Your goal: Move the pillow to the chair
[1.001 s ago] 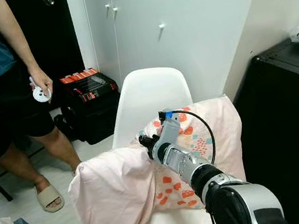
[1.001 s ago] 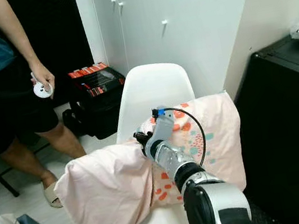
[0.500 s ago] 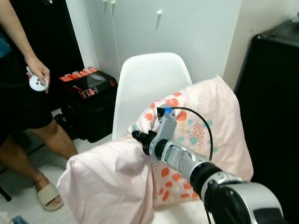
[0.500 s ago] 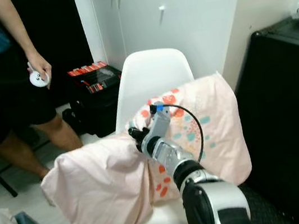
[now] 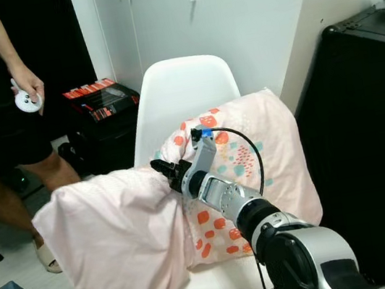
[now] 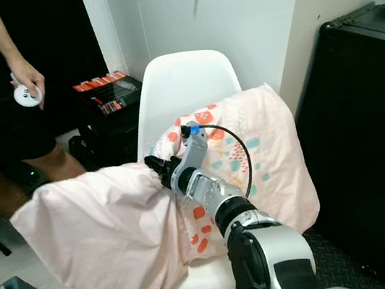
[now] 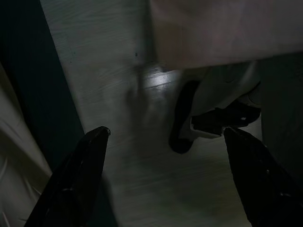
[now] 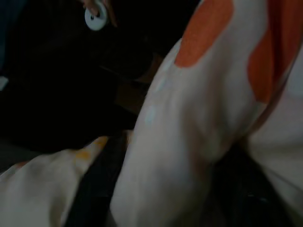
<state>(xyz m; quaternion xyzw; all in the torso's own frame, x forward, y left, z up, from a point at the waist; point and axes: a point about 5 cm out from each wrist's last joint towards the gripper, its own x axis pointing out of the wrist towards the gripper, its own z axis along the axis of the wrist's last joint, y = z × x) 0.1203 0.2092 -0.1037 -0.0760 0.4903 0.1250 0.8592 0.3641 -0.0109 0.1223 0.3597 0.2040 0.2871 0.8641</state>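
Note:
The pillow [image 5: 242, 158] is pale pink with orange and teal spots on one face. It leans on the seat and back of the white chair [image 5: 177, 92]. Its plain pink part [image 5: 112, 238] bulges off the chair's left front and hangs toward the floor. My right gripper [image 5: 168, 174] is shut on a fold of the pillow at the middle, and the cloth [image 8: 189, 109] is bunched close before the right wrist camera. My left gripper [image 7: 165, 135] hangs open over the pale floor, holding nothing.
A person stands at the left holding a white controller [image 5: 24, 101], one sandalled foot [image 5: 45, 256] on the floor. A black cabinet [image 5: 365, 124] stands close on the right of the chair. A black case with red items [image 5: 99, 108] sits behind, before white wardrobe doors [image 5: 158, 18].
The camera has shifted. My right gripper has drawn a little leftward across the chair, still gripping, and the pillow's plain pink part has spread further left and lower.

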